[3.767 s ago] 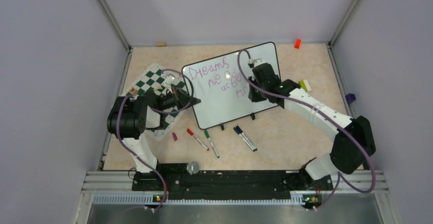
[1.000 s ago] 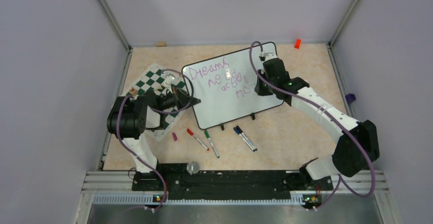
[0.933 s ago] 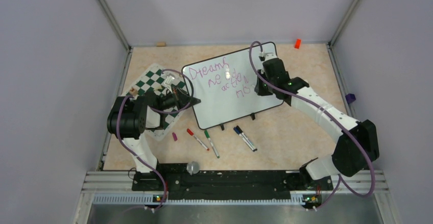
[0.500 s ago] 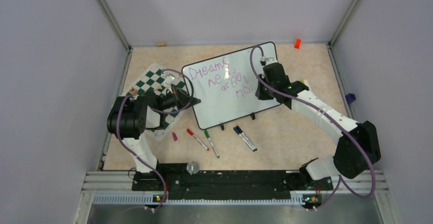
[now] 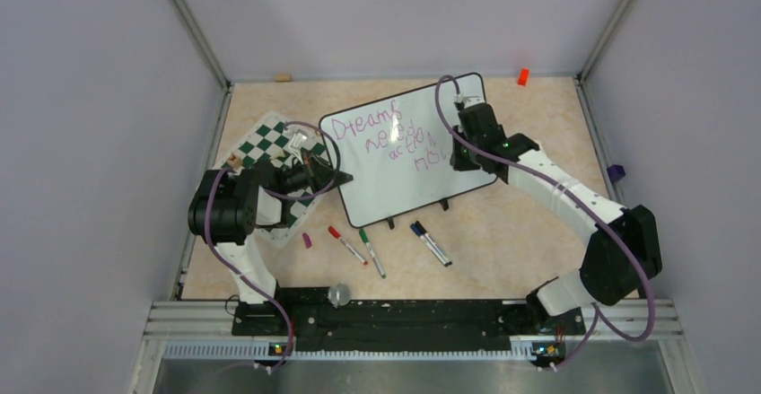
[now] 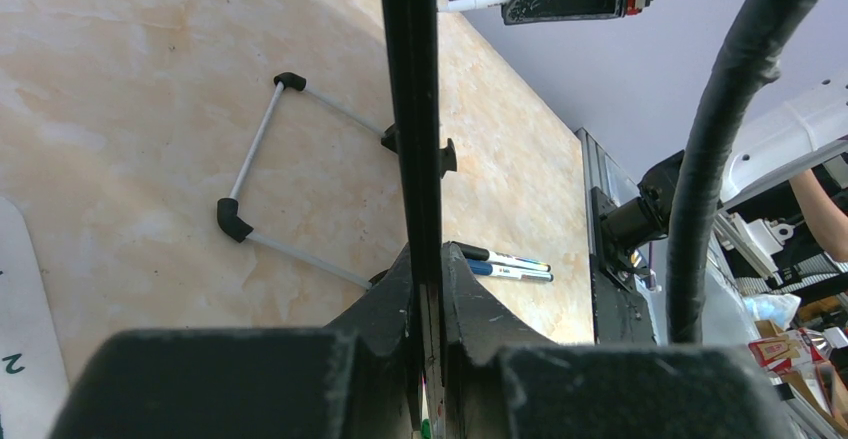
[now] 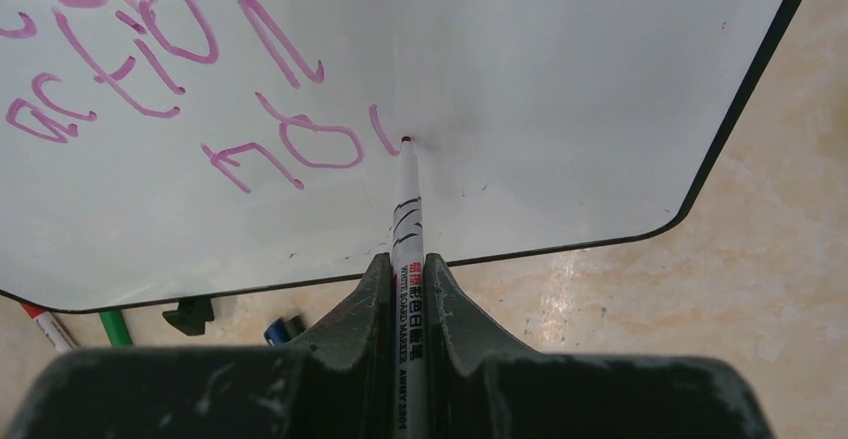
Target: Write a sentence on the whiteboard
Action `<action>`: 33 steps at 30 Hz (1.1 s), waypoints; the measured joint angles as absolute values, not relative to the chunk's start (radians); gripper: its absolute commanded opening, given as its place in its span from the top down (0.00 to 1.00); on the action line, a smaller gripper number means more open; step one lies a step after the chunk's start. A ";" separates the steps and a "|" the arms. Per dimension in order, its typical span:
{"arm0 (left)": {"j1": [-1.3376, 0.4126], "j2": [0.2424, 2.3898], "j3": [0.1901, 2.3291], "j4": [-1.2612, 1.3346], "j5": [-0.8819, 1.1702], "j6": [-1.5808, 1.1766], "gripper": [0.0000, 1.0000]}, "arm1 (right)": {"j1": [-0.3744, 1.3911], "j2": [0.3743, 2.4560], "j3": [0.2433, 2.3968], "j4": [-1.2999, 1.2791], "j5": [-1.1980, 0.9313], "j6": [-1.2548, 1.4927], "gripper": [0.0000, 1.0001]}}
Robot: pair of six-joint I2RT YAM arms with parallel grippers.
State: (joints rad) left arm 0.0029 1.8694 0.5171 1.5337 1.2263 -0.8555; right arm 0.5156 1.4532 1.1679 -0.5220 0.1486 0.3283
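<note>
Writing was the step in hand: the right gripper held a white marker pinched between its fingers, tip touching the whiteboard just right of the last purple-pink stroke on the lowest line of the sentence. The left gripper had its fingers clamped on the board's black frame at its left edge, the board sitting mid-table beside the chess mat. In my judgement, the next move calls for light, even pressure while forming the following letter rightward, short of the frame.
</note>
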 measured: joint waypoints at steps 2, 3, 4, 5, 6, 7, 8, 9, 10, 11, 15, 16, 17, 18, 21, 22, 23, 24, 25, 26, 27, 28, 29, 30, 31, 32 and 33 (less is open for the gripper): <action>0.003 1.869 0.517 1.534 1.226 -0.856 1.00 | 0.515 1.462 1.189 -0.533 0.154 0.320 1.00; 0.003 1.869 0.517 1.534 1.226 -0.857 1.00 | 0.514 1.467 1.200 -0.537 0.157 0.316 1.00; 0.003 1.869 0.517 1.534 1.227 -0.857 1.00 | 0.514 1.469 1.211 -0.539 0.160 0.314 1.00; 0.003 1.869 0.517 1.534 1.227 -0.857 1.00 | 0.514 1.471 1.219 -0.539 0.162 0.311 1.00; 0.003 1.869 0.517 1.534 1.227 -0.857 1.00 | 0.514 1.473 1.227 -0.538 0.165 0.308 1.00; 0.003 1.869 0.517 1.534 1.227 -0.857 1.00 | 0.514 1.475 1.234 -0.537 0.167 0.307 1.00; 0.003 1.869 0.517 1.534 1.227 -0.857 1.00 | 0.514 1.476 1.238 -0.535 0.168 0.306 1.00; 0.003 1.869 0.517 1.534 1.227 -0.856 1.00 | 0.514 1.476 1.239 -0.533 0.168 0.306 1.00; 0.003 1.869 0.517 1.534 1.227 -0.857 1.00 | 0.513 1.476 1.239 -0.532 0.168 0.306 1.00; 0.003 1.869 0.517 1.534 1.227 -0.857 1.00 | 0.513 1.476 1.239 -0.532 0.168 0.307 1.00; 0.003 1.869 0.517 1.534 1.227 -0.857 1.00 | 0.513 1.475 1.234 -0.528 0.167 0.308 1.00; 0.003 1.869 0.517 1.534 1.227 -0.857 1.00 | 0.513 1.472 1.225 -0.519 0.168 0.310 1.00; 0.003 1.869 0.517 1.534 1.227 -0.857 1.00 | 0.513 1.466 1.214 -0.511 0.167 0.311 1.00; 0.003 1.869 0.517 1.534 1.227 -0.857 1.00 | 0.512 1.460 1.203 -0.506 0.167 0.313 1.00; 0.003 1.869 0.517 1.534 1.227 -0.857 1.00 | 0.512 1.444 1.165 -0.502 0.167 0.319 1.00; 0.003 1.869 0.517 1.534 1.228 -0.857 1.00 | 0.512 1.441 1.156 -0.503 0.168 0.319 1.00; 0.003 1.869 0.517 1.534 1.229 -0.857 1.00 | 0.512 1.439 1.150 -0.505 0.168 0.319 1.00; 0.003 1.869 0.517 1.534 1.229 -0.857 1.00 | 0.512 1.439 1.143 -0.506 0.168 0.319 1.00; 0.003 1.869 0.517 1.534 1.229 -0.857 1.00 | 0.512 1.439 1.139 -0.507 0.168 0.319 1.00; 0.003 1.869 0.517 1.534 1.229 -0.857 1.00 | 0.512 1.439 1.139 -0.511 0.169 0.319 1.00; 0.003 1.869 0.517 1.535 1.230 -0.857 1.00 | 0.512 1.439 1.139 -0.513 0.170 0.319 1.00; 0.003 1.869 0.517 1.535 1.230 -0.857 1.00 | 0.512 1.439 1.139 -0.513 0.171 0.319 1.00; 0.003 1.869 0.517 1.535 1.230 -0.857 1.00 | 0.511 1.439 1.139 -0.514 0.171 0.319 1.00; 0.003 1.869 0.517 1.535 1.230 -0.857 1.00 | 0.509 1.440 1.142 -0.517 0.171 0.318 1.00; 0.003 1.869 0.517 1.535 1.230 -0.857 1.00 | 0.507 1.443 1.147 -0.522 0.171 0.317 1.00; 0.003 1.869 0.518 1.535 1.230 -0.857 1.00 | 0.504 1.446 1.154 -0.527 0.171 0.316 1.00; 0.003 1.869 0.518 1.535 1.230 -0.857 1.00 | 0.500 1.452 1.164 -0.533 0.171 0.315 1.00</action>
State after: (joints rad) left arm 0.0029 1.8694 0.5179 1.5352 1.2304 -0.8574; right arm 0.5003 1.4517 1.1637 -0.5331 0.1715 0.3149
